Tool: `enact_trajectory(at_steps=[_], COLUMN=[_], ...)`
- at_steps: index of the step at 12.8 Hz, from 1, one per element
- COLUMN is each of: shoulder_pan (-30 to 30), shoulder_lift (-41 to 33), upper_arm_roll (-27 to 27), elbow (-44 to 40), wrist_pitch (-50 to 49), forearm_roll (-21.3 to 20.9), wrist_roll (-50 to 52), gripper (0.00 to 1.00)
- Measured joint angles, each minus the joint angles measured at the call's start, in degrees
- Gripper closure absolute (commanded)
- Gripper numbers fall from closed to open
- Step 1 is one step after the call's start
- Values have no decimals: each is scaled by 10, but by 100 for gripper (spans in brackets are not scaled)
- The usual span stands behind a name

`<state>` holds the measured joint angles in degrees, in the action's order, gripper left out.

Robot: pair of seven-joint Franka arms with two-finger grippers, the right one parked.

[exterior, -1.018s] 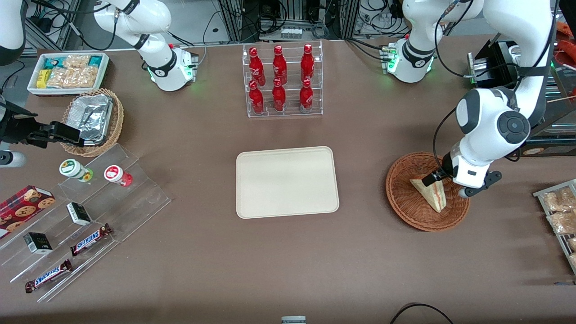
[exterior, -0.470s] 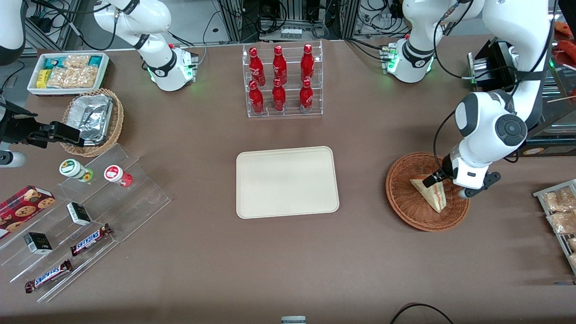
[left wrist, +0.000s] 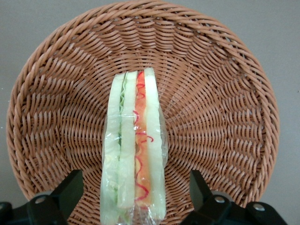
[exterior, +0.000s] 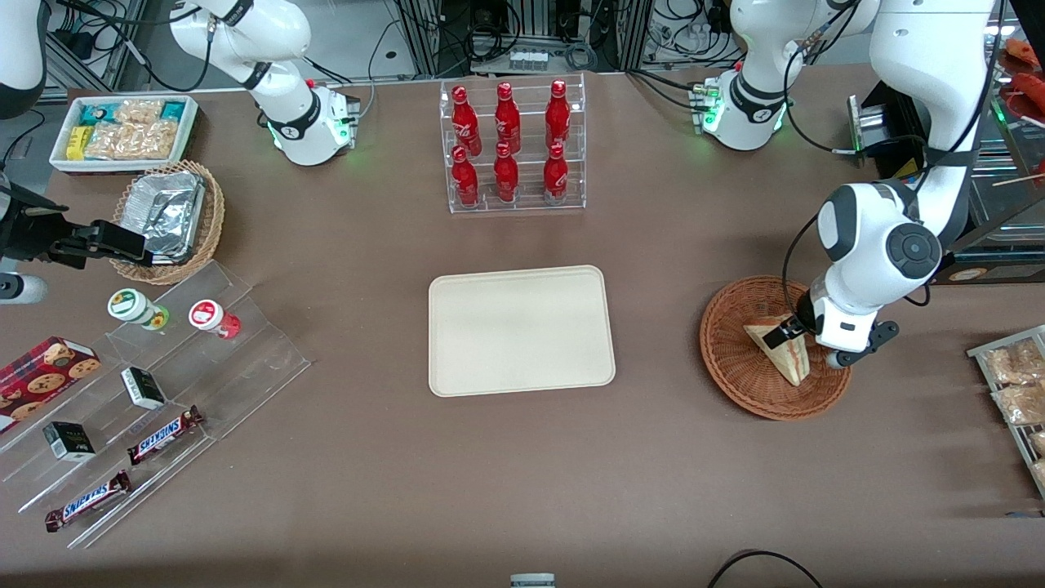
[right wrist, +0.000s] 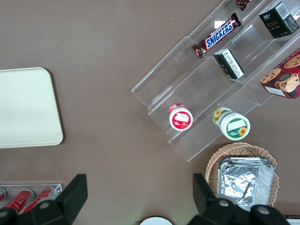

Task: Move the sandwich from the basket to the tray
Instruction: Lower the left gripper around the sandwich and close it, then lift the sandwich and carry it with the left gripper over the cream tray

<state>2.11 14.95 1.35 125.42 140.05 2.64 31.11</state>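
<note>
Sandwich (left wrist: 134, 150) in basket (left wrist: 225, 93), claw (left wrist: 136, 199) spread astride

A high front camera looked down over the whole table; the left wrist camera hung close above the basket (left wrist: 220, 93), which both views shared.

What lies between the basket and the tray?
Only bare table lies between basket and tray, front view; the gripper straddles the sandwich.
</note>
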Motion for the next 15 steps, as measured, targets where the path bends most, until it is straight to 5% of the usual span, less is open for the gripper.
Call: enact_trajectory(at_steps=[2, 4, 6, 11, 15], shoulder_pan=[0, 0, 0, 0, 1], shoulder_lift=[5, 13, 17, 10, -10], upper_arm_roll=[0, 0, 0, 0, 3], elbow=[0, 0, 0, -6, -75], wrist_pitch=[3, 7, 8, -13, -139], forearm_roll=[0, 0, 0, 0, 0], wrist_roll=[0, 0, 0, 0, 0], gripper=[13, 60, 95, 100, 100])
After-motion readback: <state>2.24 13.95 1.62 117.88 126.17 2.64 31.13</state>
